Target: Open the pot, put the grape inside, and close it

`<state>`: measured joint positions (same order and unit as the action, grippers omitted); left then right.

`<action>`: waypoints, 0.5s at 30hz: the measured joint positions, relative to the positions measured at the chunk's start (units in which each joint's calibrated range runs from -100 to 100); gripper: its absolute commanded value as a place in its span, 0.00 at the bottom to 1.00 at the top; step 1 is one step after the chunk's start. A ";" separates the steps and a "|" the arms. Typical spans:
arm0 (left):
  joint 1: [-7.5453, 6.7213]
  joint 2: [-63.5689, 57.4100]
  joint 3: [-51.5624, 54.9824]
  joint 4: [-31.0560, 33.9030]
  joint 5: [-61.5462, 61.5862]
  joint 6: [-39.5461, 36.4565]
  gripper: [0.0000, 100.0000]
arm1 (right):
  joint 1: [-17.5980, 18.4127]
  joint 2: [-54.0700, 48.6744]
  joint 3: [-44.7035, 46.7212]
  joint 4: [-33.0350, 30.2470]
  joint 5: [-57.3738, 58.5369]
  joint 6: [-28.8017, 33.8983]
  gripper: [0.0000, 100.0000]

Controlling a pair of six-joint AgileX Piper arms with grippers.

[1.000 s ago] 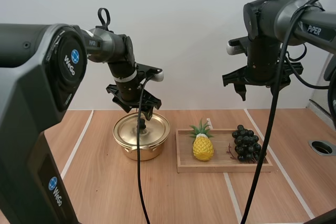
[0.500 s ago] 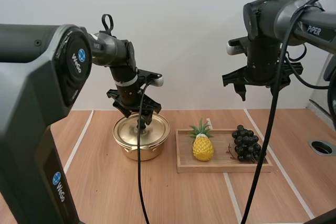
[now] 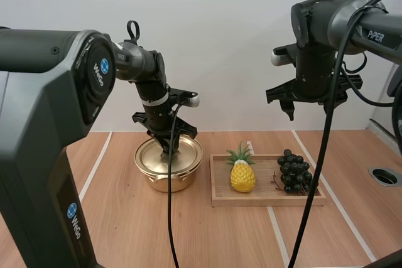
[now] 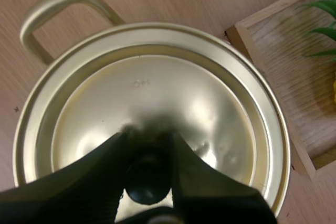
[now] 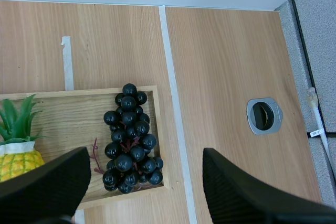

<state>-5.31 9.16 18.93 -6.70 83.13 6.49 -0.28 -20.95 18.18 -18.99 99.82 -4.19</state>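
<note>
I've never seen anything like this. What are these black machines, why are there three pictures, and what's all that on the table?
This is a robot with a left arm and a right arm, each ending in two black fingers for gripping. One picture looks down from behind the arms. The other two come from cameras riding on the wrists. On the table stand a gold pot with its lid on, and a wooden tray holding a pineapple and grapes. The left fingers are down on the lid, pinching its black knob. The right fingers hang open high above the grapes, holding nothing.
</note>
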 measured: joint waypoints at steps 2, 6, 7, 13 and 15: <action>0.00 0.00 0.00 -0.10 0.00 -0.35 0.02 | 0.00 0.00 0.00 0.00 0.00 0.00 1.00; 0.00 -0.18 0.00 -0.10 0.18 -0.56 0.02 | 0.00 0.00 0.00 0.00 0.00 0.00 1.00; 0.00 -0.30 0.00 -0.10 0.18 -0.64 0.02 | 0.00 0.00 0.00 0.00 0.00 0.00 1.00; 0.00 -2.80 -0.87 0.95 0.33 -0.97 0.02 | 0.00 0.00 0.00 0.11 0.00 0.00 1.00; 0.00 -4.28 -2.28 1.35 0.33 -1.08 0.02 | 0.00 0.00 0.00 0.11 0.00 0.00 1.00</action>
<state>-5.31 4.88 16.66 -5.35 83.45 5.41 -0.28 -20.95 18.18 -18.89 99.82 -4.19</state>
